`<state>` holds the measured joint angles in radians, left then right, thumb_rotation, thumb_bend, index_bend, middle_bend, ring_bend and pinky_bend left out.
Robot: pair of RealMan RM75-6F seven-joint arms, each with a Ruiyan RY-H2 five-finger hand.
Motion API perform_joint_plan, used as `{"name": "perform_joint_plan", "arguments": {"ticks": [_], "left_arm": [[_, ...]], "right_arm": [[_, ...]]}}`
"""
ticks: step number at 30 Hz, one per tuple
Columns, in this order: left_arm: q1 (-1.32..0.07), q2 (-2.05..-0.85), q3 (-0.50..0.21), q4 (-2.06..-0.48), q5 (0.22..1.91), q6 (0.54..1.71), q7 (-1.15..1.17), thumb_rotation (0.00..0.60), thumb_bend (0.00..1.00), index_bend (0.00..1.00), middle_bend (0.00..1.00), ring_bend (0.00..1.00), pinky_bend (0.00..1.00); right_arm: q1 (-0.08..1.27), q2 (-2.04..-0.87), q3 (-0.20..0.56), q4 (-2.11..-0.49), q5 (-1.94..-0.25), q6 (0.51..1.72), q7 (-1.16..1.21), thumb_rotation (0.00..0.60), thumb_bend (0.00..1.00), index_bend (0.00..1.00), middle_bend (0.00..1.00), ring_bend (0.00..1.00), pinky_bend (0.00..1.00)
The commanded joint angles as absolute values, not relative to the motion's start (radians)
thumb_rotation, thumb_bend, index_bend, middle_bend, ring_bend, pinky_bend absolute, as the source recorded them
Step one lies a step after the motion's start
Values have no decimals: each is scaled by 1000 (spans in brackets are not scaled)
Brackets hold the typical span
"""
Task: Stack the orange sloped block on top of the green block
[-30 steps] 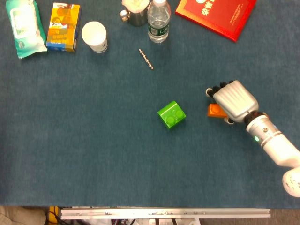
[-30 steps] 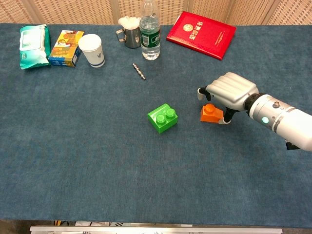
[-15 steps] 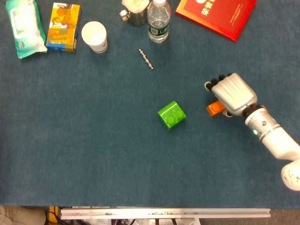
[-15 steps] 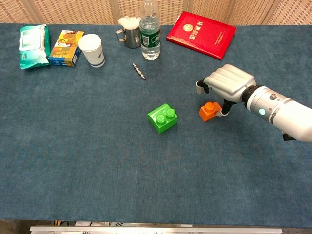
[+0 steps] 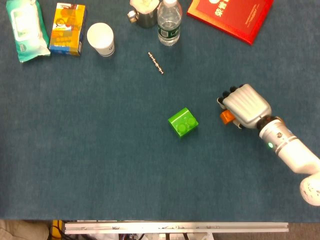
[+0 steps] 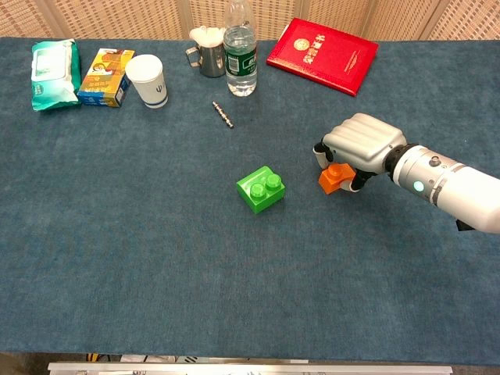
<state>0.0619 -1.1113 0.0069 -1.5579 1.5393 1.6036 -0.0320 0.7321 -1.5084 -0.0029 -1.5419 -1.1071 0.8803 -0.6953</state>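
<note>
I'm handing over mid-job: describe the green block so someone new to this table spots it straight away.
Start at the water bottle at the table's far edge and come straight toward the robot to about mid-table. There the green block sits alone on the blue cloth, left of the right hand, which grips the orange block. It is the only bright green piece, with two round studs on top.

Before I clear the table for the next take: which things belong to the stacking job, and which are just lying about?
Job:
orange block, held in the right hand
green block

Lying about:
wipes pack
snack box
paper cup
metal cup
water bottle
red booklet
small metal rod
</note>
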Motion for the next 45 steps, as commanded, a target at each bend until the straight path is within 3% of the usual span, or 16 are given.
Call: {"name": "perform_joint_plan", "arguments": {"ticks": [1, 15, 31, 45], "left_arm": [[63, -1111, 7, -1557, 1539, 1604, -34, 600, 206, 0, 0, 13, 0], [64, -1112, 6, -1552, 1538, 1604, -37, 600, 206, 0, 0, 13, 0], [69, -1112, 8, -1557, 1542, 1609, -30, 600, 206, 0, 0, 13, 0], [63, -1114, 11, -1555, 1547, 1598, -29, 600, 206, 0, 0, 13, 0]], "right_arm": [[736, -1511, -7, -1542, -1102, 878, -704, 600, 204, 451, 439, 365, 510], [747, -1512, -1, -1543, -1090, 886, -705, 600, 278, 576, 491, 416, 510], [866, -1405, 79, -1741, -999, 803, -700, 600, 300, 600, 510, 442, 510], [954, -1433, 63, -1868, -839, 908, -851, 600, 300, 609, 516, 452, 510]]}}
